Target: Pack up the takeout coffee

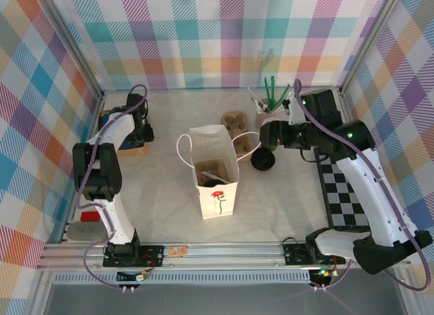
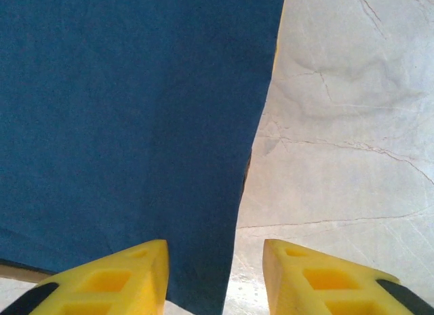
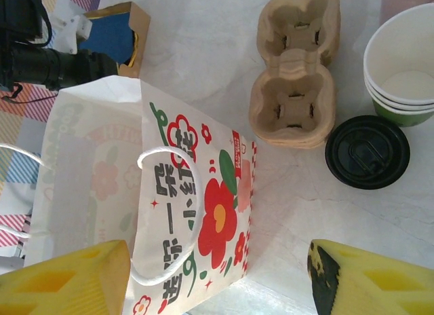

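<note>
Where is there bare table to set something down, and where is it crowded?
Bare: between the paper bag and the left arm, and between bag and checkered mat. Crowded: back right, around cup carrier, stacked cups, black lid.

- Paper bag (image 3: 169,193): we record white, printed with red flowers and green leaves.
- Takeout coffee (image 3: 367,152): black lid.
- Stacked cups (image 3: 400,77): green outside, cream inside.
- Cup carriers (image 3: 293,98): tan.
- Mat (image 1: 342,193): black-and-white checks.
- Sheet (image 2: 122,125): deep blue.
- Walls (image 1: 203,36): we log pastel plaid.
</note>
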Controlling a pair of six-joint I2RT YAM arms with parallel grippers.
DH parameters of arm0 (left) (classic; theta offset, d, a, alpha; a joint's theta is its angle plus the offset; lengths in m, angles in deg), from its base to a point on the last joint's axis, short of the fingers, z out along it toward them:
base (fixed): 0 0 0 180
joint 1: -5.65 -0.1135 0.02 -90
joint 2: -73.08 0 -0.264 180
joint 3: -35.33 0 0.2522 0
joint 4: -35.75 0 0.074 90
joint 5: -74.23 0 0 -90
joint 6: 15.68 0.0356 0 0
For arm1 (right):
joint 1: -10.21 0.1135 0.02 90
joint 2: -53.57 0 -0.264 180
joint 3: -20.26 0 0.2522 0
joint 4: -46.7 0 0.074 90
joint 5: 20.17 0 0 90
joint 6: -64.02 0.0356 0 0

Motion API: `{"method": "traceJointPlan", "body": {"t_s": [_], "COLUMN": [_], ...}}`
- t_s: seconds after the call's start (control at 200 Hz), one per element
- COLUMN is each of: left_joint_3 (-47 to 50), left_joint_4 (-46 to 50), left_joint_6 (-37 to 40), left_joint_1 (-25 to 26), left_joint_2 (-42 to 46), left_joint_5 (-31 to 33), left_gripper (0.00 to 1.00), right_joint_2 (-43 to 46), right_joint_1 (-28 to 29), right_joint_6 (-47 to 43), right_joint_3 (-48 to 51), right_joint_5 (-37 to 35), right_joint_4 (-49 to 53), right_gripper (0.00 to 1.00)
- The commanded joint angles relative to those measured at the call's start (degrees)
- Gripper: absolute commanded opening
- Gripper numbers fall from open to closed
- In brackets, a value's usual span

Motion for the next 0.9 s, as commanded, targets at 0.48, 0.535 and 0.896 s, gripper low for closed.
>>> {"method": "traceJointPlan", "body": {"t_s": [0.48, 0.535, 0.896], "left_joint_3": [-1.66, -1.92, -4.81], "left_joint_4": [2.37, 2.50, 4.13], "left_joint_6": [1.73, 1.77, 1.33], "left_joint_1": [-1.13, -1.23, -2.26], "left_joint_2": [0.12, 0.22, 4.37], "left_joint_5": [1.99, 1.98, -3.32], "left_gripper": [0.08, 0.03, 0.00], "right_joint_2": [2.10, 2.19, 2.36], "right_joint_1": [-0.02, 0.01, -0.05], "right_joint_6": [-0.93, -0.85, -0.80], "right_joint_3": [0.01, 0.09, 0.36], "right_joint_5": [-2.48, -2.54, -2.83], "right_joint_4": [1.22, 1.28, 0.70], "right_gripper": [0.70, 0.69, 0.69]}}
